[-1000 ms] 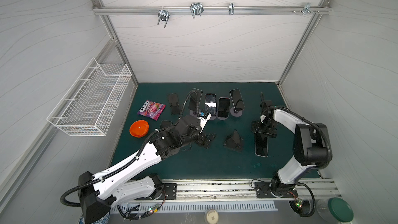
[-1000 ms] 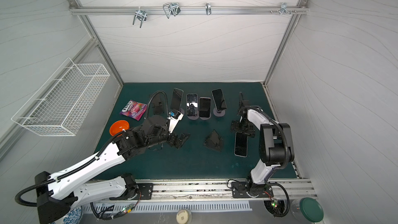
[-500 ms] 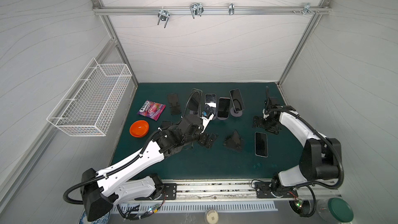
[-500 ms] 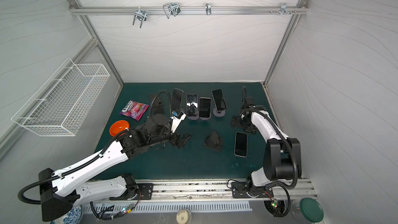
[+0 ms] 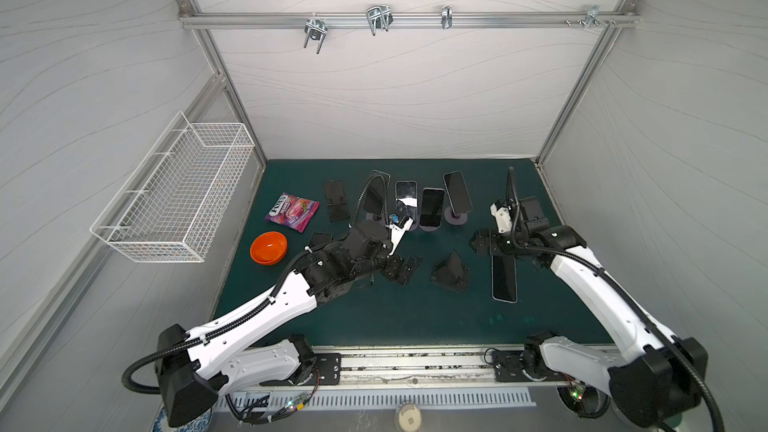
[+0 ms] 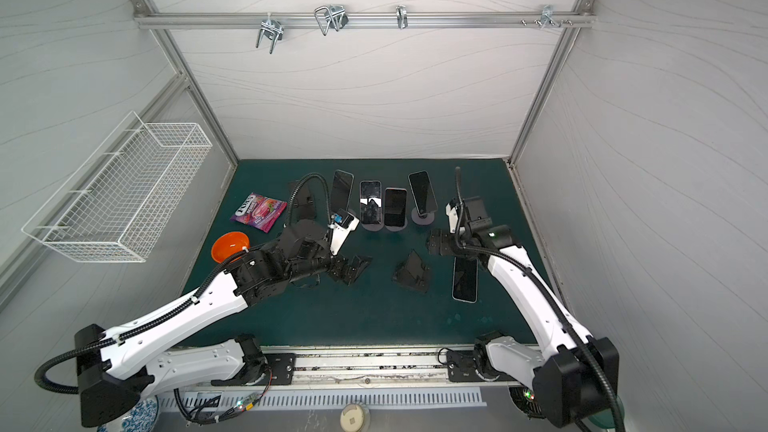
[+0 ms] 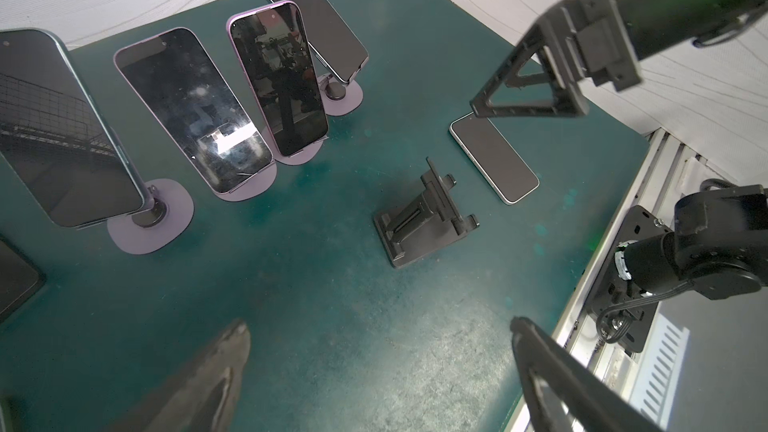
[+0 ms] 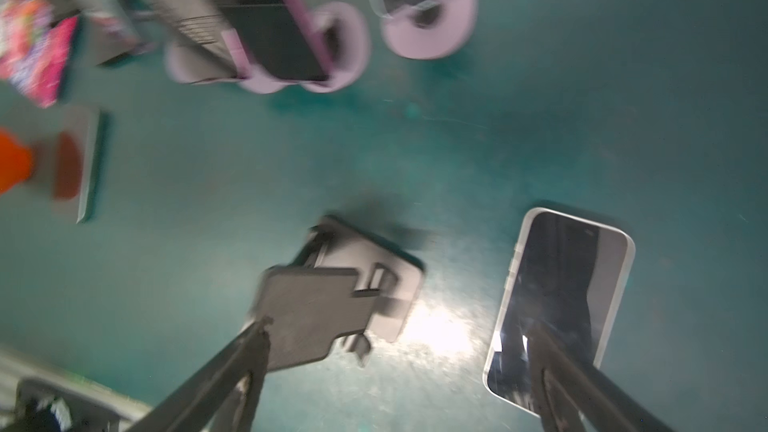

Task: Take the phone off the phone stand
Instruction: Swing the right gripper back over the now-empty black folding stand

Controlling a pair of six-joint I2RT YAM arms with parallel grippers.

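1. The phone (image 5: 504,282) lies flat on the bench (image 5: 374,317), off and near the empty black stand (image 5: 451,272).
2. The right claw (image 5: 484,243) hangs wide open and empty over the phone's far end. Lift it straight up so no finger drags the phone.
3. The left claw (image 5: 399,270) is also open and empty.

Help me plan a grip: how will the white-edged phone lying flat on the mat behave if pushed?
The phone looks like a thin rigid slab, so it probably won't bend. Its glossy screen is likely slippery. Flush on the mat, it may slide when pushed, with little edge to pinch.
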